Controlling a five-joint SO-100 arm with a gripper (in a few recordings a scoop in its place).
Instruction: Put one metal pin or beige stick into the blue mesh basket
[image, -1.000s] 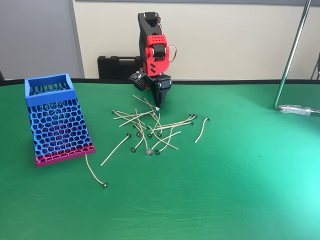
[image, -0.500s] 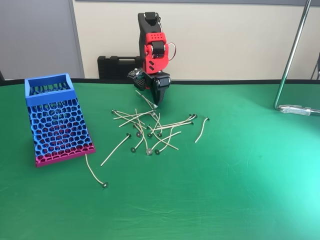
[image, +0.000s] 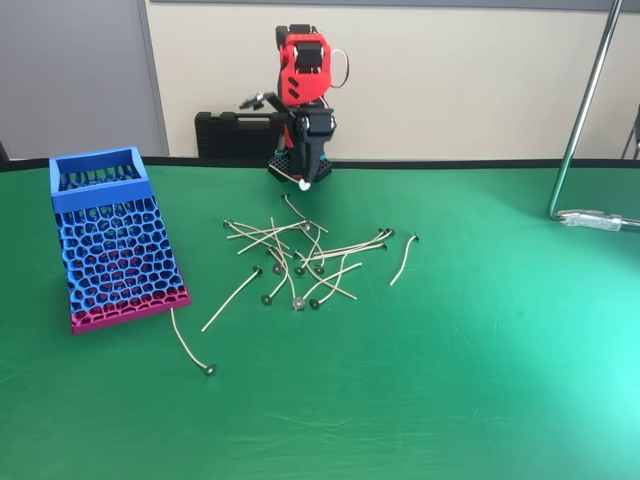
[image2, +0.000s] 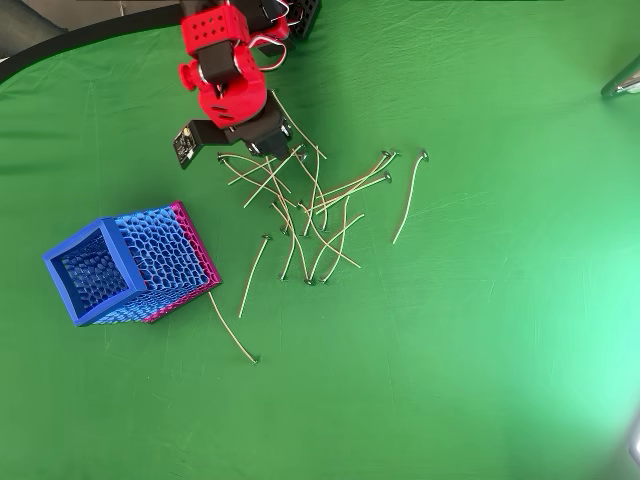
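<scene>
Many thin beige sticks with small grey metal discs at one end (image: 300, 255) lie crisscrossed on my green worktop (image: 480, 350), one lone stick (image: 190, 345) just beside the tall blue honeycomb-mesh basket with a magenta base band (image: 115, 245), which stands well left of the pile. My red-and-black hand (image: 303, 183) hangs above the pile's far edge; a pale sliver shows at its tip, and it grips a stick. From overhead (image2: 262, 140) the fingertips are in view.

Red-black gripper (image: 303, 183); beige sticks (image: 300, 255) below it, green table (image: 480, 350), blue honeycomb basket (image: 110, 240), magenta base.
</scene>
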